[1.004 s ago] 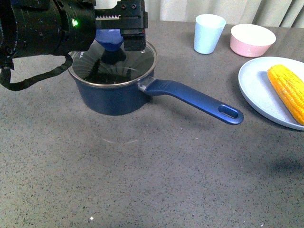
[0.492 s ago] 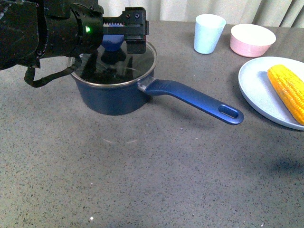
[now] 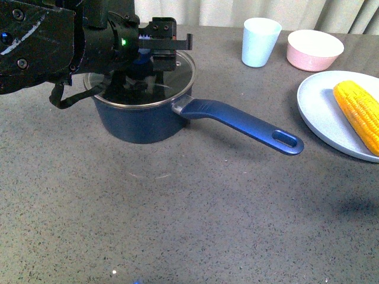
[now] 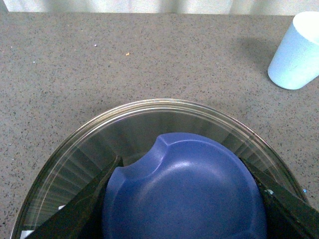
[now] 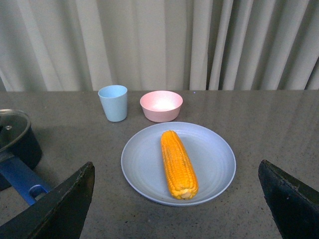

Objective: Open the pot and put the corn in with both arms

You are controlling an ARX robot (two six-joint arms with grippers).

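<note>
Corn [image 5: 178,163] lies on the plate [image 5: 142,172]; the pot [image 3: 139,123] is lidded.

The grey speckled worktop [image 3: 195,225] lies open from 5 to 8 o'clock of the dark blue saucepan [image 3: 139,124]. Its long blue handle [image 3: 243,123] bars 4 o'clock. The black left arm [image 3: 41,41] covers its round glass lid [image 3: 177,74], and a pale blue cup [image 3: 259,42] stands at 2 o'clock.

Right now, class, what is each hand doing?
Left hand: fingers flank the blue knob of the round glass lid; clamped or not cannot be told.
Right hand: open, holding nothing.
</note>
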